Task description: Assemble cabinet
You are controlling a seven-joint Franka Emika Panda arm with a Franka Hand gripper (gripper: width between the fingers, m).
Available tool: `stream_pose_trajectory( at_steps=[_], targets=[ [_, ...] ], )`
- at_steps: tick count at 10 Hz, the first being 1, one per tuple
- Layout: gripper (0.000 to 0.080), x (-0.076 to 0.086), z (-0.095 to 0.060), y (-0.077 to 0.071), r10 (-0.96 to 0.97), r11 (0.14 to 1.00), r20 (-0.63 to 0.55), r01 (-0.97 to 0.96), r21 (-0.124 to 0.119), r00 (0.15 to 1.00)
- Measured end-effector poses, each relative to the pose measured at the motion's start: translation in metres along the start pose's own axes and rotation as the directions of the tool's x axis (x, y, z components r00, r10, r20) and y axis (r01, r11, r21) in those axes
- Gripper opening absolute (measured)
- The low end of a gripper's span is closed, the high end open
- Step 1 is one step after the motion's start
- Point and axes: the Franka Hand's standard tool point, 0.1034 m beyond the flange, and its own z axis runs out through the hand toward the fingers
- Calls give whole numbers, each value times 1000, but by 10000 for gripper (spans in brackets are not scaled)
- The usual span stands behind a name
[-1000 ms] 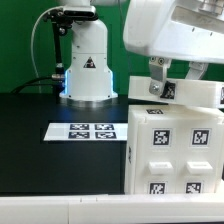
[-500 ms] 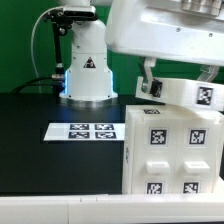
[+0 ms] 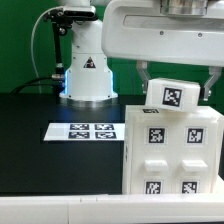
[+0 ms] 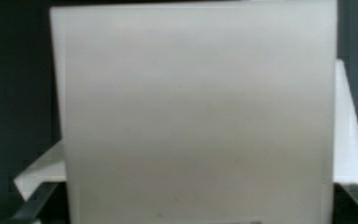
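The cabinet body (image 3: 170, 150) is a large white box with several black-and-white tags, standing at the exterior view's right front. My gripper (image 3: 178, 85) is shut on a smaller white cabinet part (image 3: 176, 96) with one tag facing the camera. It holds the part right at the top of the body; I cannot tell whether they touch. One finger (image 3: 145, 74) shows on each side of the part. In the wrist view the part's plain white face (image 4: 194, 110) fills most of the picture, with dark fingers (image 4: 34, 203) at its corners.
The marker board (image 3: 85, 131) lies flat on the black table left of the cabinet body. The white robot pedestal (image 3: 87, 62) with a triangle sticker stands behind it. A white table edge (image 3: 60, 208) runs along the front.
My gripper has turned with the held part. The part's tagged face now faces the camera, centred over the cabinet body.
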Motion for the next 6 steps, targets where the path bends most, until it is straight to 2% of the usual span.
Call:
stream_pose_trajectory(
  at_steps=[1,2,4,5,6],
  targets=[
    [555,0,0,0,33,999,0,-33,0,999],
    [555,2,0,-1,146,989,-10,-146,24,989],
    [555,2,1,-1,419,902,-27,-414,121,907],
    [555,1,1,-3,559,815,2,-549,186,829],
    [555,0,2,-4,637,747,38,-629,216,770]
  ],
)
